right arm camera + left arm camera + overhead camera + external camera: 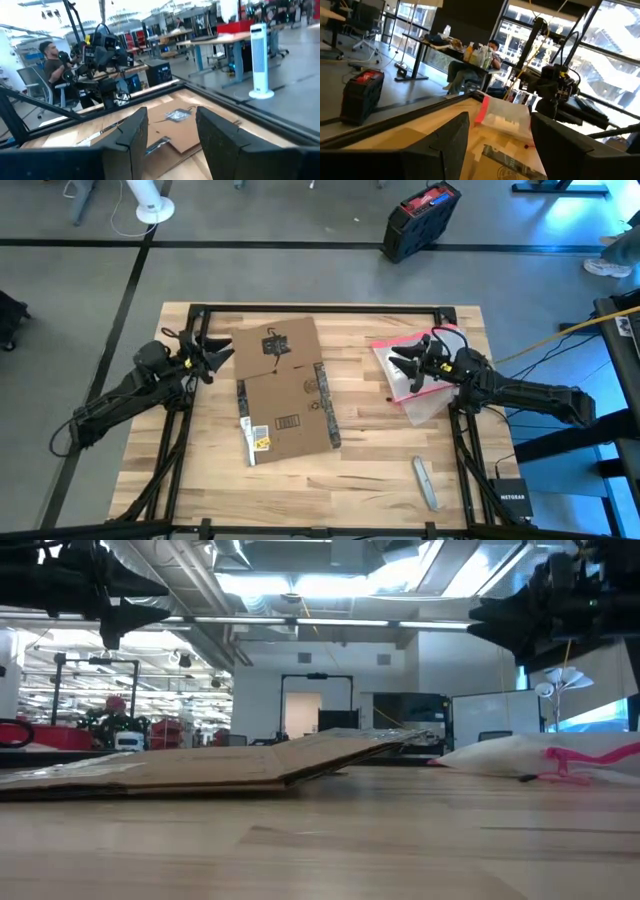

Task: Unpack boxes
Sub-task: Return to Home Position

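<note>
Wooden table [380, 470], open workshop behind. Your cardboard box [285, 395] lies cut flat at table centre-left, between both arms; low view shows one panel slightly raised along fold. Your left end effector [226, 352] hovers beside its left edge, fingers apart, empty. Your right end effector [398, 362] hangs over clear pouch [420, 408] with pink edge, fingers spread, holding nothing. Gray cutter [426, 482] lies alone, well apart from cardboard. Black and red case [420, 220] stands on floor off table. Person [470, 70] sits in room beyond.
</note>
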You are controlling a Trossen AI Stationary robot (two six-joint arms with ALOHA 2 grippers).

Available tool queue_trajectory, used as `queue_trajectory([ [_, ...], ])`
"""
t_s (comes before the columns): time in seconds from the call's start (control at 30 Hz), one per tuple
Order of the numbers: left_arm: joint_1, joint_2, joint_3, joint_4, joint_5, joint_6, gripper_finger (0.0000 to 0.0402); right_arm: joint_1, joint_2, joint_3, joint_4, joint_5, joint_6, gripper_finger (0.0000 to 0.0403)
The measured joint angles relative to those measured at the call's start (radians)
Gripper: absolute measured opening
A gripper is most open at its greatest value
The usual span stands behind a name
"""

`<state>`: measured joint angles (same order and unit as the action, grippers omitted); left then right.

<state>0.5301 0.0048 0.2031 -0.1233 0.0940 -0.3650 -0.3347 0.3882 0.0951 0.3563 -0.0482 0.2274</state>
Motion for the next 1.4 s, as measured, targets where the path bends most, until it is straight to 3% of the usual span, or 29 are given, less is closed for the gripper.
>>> queue_trajectory([
  [0.23, 0.0, 0.0, 0.0, 0.0, -0.001, 0.07, 0.0205, -0.175, 0.0, -0.071, 0.122, -0.129, -0.046, 0.016],
  [0.53, 0.002, 0.001, 0.0, -0.163, -0.061, 0.111, 0.0205, -0.398, 0.0, -0.073, -0.069, -0.298, -0.123, 0.016],
  [0.63, 0.002, 0.0, 0.0, -0.138, -0.076, 0.119, 0.0205, -0.45, 0.0, -0.073, -0.088, -0.342, -0.144, 0.016],
  [0.9, 0.002, 0.001, 0.0, -0.16, -0.119, 0.142, 0.0205, -0.55, 0.0, -0.074, -0.298, -0.361, -0.269, 0.016],
  [1.07, 0.002, 0.0, 0.0, -0.158, -0.168, 0.141, 0.0205, -0.55, 0.0, -0.087, -0.279, -0.36, -0.304, 0.016],
  [1.27, 0.002, 0.0, 0.0, -0.157, -0.199, 0.141, 0.0205, -0.55, 0.0, -0.087, -0.279, -0.254, -0.309, 0.016],
  [1.4, 0.002, 0.0, 0.0, -0.158, -0.199, 0.139, 0.0205, -0.549, 0.0, -0.087, -0.279, -0.241, -0.302, 0.016],
])
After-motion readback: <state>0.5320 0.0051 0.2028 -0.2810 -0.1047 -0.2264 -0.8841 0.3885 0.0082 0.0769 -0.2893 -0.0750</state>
